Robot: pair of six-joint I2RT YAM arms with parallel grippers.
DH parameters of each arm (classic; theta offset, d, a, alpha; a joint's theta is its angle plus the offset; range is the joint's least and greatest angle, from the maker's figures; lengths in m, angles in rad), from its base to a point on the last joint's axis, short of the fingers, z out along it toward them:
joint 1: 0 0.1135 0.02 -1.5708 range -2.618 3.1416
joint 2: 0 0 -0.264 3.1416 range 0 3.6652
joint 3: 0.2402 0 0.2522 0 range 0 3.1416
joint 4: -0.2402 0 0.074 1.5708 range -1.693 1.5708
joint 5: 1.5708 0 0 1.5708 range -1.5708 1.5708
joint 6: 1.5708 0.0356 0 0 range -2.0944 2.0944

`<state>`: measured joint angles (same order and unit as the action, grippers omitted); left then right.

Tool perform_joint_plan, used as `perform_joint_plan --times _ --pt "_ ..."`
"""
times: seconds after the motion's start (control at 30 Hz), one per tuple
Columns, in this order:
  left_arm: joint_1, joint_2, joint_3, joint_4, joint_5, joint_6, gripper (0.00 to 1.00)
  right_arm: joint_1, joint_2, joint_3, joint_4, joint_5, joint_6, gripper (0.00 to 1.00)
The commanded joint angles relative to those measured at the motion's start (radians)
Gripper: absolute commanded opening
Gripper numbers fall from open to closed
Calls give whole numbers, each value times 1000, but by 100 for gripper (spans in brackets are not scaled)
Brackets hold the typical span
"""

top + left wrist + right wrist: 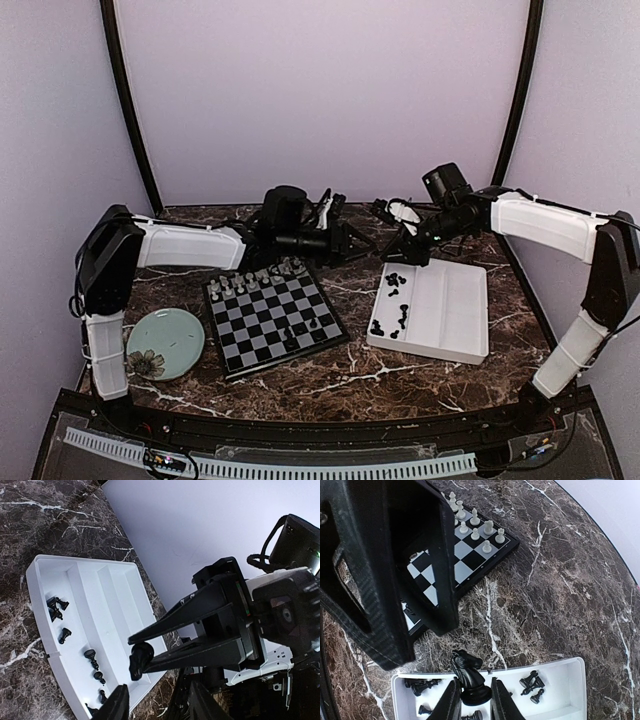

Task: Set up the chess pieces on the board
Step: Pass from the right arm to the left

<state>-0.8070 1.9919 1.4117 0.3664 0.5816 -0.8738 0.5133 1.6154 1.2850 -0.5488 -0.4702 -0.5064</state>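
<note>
The board [262,325] lies left of centre, with white pieces [262,276] along its far edge and a few black pieces [300,330] near its front. My right gripper [474,702] is shut on a black knight [469,676] above the left end of the white tray [565,677]. The knight also shows in the left wrist view [139,660], between the right gripper's fingers. My left gripper [157,707] is open and empty, facing the right gripper at a short distance [358,248]. Several black pieces [396,300] lie in the tray.
The white compartment tray [450,310] sits right of the board. A round pale-green plate [165,343] lies at the left front. The left gripper body [390,575] hangs by the board's far right corner. Walls enclose the marble table.
</note>
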Motion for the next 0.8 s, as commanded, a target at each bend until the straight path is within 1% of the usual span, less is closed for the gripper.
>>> perform_joint_plan --times 0.0,0.23,0.37,0.5,0.57,0.67,0.77 --pt "3 22 37 56 40 -41 41 15 -9 36 15 -26 5 21" --pt "4 50 57 76 55 -65 35 23 -6 42 8 -29 3 21" --pt "8 56 56 97 64 -74 29 29 -5 42 6 -29 1 22" --pt "9 60 55 114 72 -80 20 32 -2 46 6 -25 0 22" --pt "9 62 54 120 78 -82 14 34 1 49 6 -24 0 22" --pt "9 61 51 127 83 -82 8 37 4 52 4 -23 0 22" --pt "11 61 46 136 87 -83 3 39 6 54 2 -20 2 25"
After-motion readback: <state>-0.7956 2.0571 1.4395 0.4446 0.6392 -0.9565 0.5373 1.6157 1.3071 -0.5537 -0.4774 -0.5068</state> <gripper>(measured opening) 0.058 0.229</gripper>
